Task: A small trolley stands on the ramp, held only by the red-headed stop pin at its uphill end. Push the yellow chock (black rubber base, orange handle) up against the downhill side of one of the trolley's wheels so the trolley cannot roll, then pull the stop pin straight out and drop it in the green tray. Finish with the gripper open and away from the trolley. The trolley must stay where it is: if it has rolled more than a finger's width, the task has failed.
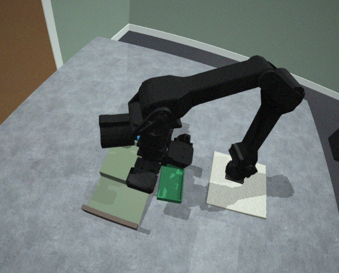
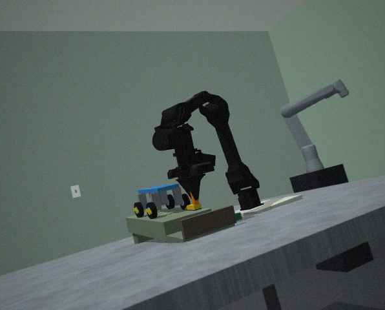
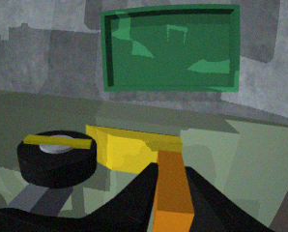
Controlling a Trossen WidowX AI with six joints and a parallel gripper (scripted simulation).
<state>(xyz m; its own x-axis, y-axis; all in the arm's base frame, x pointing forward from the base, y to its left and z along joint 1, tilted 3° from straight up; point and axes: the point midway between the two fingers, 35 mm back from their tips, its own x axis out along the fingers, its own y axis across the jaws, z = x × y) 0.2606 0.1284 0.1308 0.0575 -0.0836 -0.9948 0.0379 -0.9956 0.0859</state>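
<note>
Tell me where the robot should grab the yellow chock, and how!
Grip the upright orange handle, coming from above. It sticks up narrow from the wide yellow block, so jaws can fit either side. A wheel beside the block would probably crowd a lower grip.

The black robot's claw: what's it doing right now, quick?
Gripper: closed on the orange handle of the yellow chock.

You look steeply down from high up in top, low and sideways from farther off in exterior, and close-in downward in wrist; all share the shallow green rectangular tray [image 1: 170, 190] [image 2: 238, 216] [image 3: 170, 89], at six, five and twelve o'clock.
</note>
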